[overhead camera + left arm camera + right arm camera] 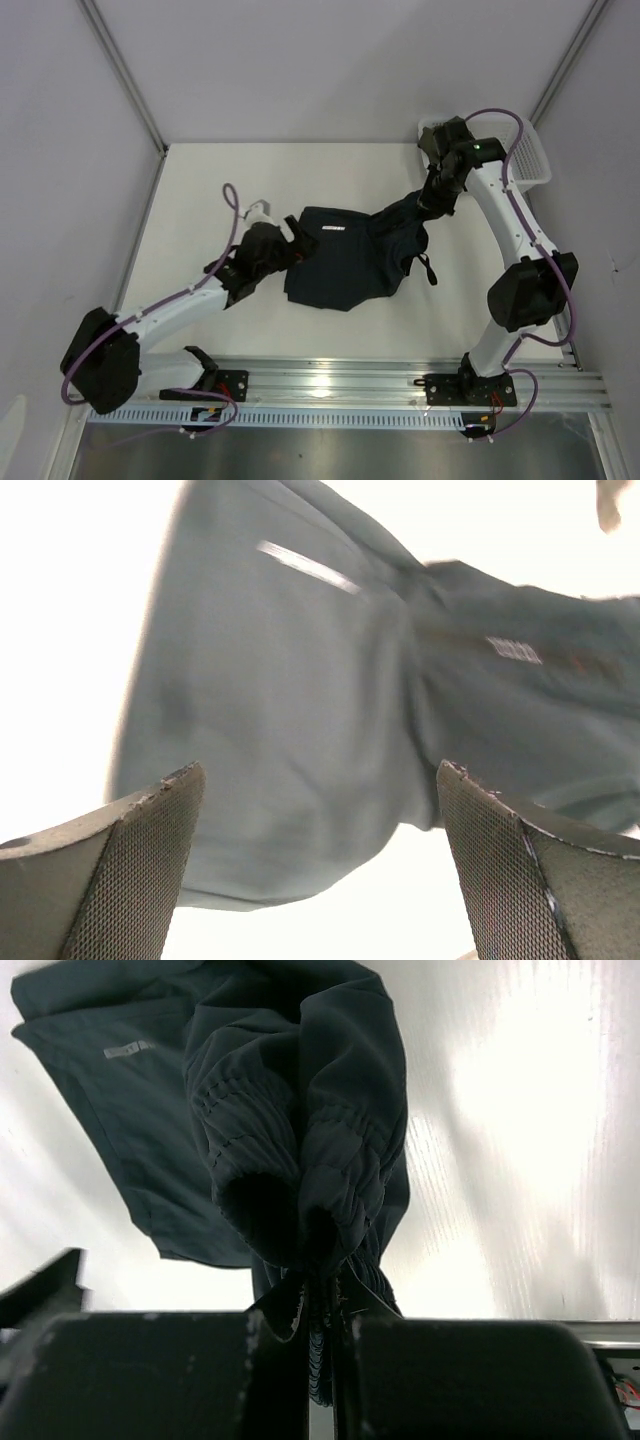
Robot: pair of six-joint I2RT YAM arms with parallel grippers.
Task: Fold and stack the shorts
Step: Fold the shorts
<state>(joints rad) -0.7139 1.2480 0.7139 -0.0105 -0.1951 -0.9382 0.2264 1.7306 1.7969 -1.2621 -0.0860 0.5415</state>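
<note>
The dark teal-navy shorts [345, 258] lie crumpled on the white table, with their right end lifted. My right gripper [433, 200] is shut on the gathered elastic waistband [300, 1150], and the cloth hangs bunched from its jaws [320, 1310]. A black drawstring loop [428, 268] dangles below. At the shorts' left edge, my left gripper [296, 245] stands open, well above the table. In the left wrist view its two mesh pads [150, 860] frame the leg fabric [290, 730] without touching it. A small white label [331, 228] shows on top.
A white mesh basket [535, 160] sits in the far right corner behind the right arm. The aluminium rail [330, 385] with both arm bases runs along the near edge. Grey walls close in the table on the left, back and right.
</note>
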